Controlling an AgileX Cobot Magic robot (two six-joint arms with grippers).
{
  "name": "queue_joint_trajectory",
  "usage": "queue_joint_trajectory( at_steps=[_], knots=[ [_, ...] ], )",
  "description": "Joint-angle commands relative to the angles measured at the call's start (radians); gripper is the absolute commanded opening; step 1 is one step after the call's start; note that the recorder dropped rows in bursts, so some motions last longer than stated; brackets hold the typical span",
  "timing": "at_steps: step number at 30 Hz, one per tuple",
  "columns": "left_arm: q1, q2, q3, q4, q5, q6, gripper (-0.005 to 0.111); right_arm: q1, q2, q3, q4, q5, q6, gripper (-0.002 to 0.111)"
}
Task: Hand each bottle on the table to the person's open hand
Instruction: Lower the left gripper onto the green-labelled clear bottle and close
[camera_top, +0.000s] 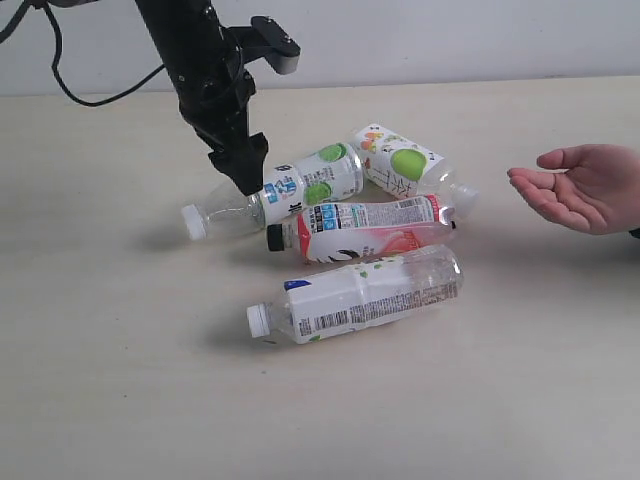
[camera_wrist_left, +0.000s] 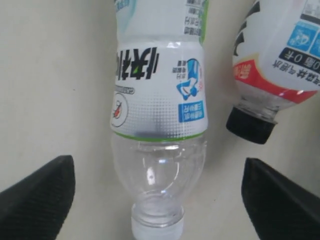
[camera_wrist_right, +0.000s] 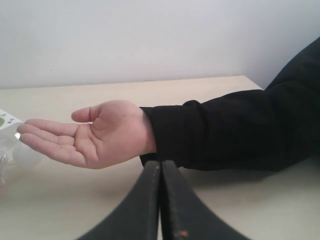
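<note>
Four bottles lie on their sides on the table (camera_top: 110, 380). A green-apple bottle (camera_top: 300, 187) points its white cap to the left. My left gripper (camera_top: 240, 172) hangs just over its clear neck, open, a finger (camera_wrist_left: 37, 197) on either side of the bottle (camera_wrist_left: 157, 100), not touching it. A second green-apple bottle (camera_top: 402, 165) lies behind. The red-and-white bottle (camera_top: 370, 228) with black cap (camera_wrist_left: 250, 126) lies beside them, and the white-capped bottle (camera_top: 360, 292) is nearest the front. The person's open hand (camera_top: 580, 187) waits palm up at the right. My right gripper (camera_wrist_right: 160, 167) is shut and empty, before that hand (camera_wrist_right: 95, 132).
A dark-sleeved forearm (camera_wrist_right: 235, 130) stretches across the table behind my right gripper. A pale wall (camera_top: 450, 35) closes the far edge. A black cable (camera_top: 70, 85) trails behind my left arm. A bottle end (camera_wrist_right: 10, 145) shows by the hand's fingertips.
</note>
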Motion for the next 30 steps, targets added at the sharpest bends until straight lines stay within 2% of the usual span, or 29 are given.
queue_joint_trajectory(
  at_steps=[1, 30],
  knots=[
    [-0.016, 0.018, -0.003, -0.03, 0.0, 0.036, 0.086, -0.004, -0.006, 0.004, 0.0, -0.009, -0.003, 0.0],
    [-0.031, 0.112, -0.003, 0.03, -0.051, 0.023, 0.086, -0.004, -0.006, 0.004, 0.0, -0.009, -0.003, 0.0]
  ],
)
